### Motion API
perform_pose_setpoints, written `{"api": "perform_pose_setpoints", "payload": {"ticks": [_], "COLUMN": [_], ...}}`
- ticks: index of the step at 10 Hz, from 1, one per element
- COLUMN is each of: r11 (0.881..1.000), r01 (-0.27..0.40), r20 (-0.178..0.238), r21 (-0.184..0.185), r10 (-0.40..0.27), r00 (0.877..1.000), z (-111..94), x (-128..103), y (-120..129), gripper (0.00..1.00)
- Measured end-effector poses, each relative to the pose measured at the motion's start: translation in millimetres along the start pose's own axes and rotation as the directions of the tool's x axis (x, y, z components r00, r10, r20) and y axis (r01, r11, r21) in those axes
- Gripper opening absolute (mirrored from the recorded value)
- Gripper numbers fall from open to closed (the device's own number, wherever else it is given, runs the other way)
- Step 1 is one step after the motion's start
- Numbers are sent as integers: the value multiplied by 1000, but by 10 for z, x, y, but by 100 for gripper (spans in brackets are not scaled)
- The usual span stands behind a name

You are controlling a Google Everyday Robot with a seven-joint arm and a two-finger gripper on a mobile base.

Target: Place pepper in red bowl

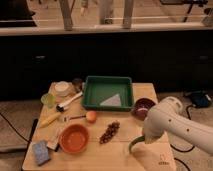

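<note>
**Pepper held at the table's front, away from the red bowl**

The robot's white arm reaches in from the right, and its gripper (141, 141) hangs over the wooden table (120, 159), in front of the green tray (86, 98) and towards that tray's right-hand corner. The gripper is clamped on the pepper (133, 146), gripping the upper end. The pepper is green and curved, and it droops down and to the left from the grip, with its tip close above the tabletop.

The red bowl (74, 138) sits in front of the tray's left-hand corner, well apart from the pepper, and its glossy inside holds nothing. Between bowl and pepper, in front of the tray's middle, lies a brown clustered item (109, 132). An orange round fruit (91, 116) rests just in front of the tray's left part. The dark maroon bowl (144, 107) stands just beside the tray's front right corner, partly behind the arm.

Inside the tray lies a pale triangular piece (111, 101). To the left of the tray are a white-handled brush (70, 101), a white round container (62, 88), a pale green cup (48, 100) and a yellow elongated item (50, 120). A blue sponge (41, 152) lies furthest forward and left of the tray.
</note>
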Motion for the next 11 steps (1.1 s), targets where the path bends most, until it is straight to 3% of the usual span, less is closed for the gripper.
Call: {"api": "perform_pose_setpoints", "payload": {"ticks": [2,4,7,9,11], "r11": [1000,1000,1000,1000,999], "r01": [-4,-12,-13,-15,-19], "r20": [-4,-4,-8,-12,-13], "r21": [4,7,14,22,26], "r10": [4,12,13,15,20], "r00": [1000,1000,1000,1000,1000], "z": [-8,14,13,8,22], "x": [-71,-126,-283,-325,-348], "y": [-16,-15,-42,-48,-18], "gripper": [5,14,4,4,10]}}
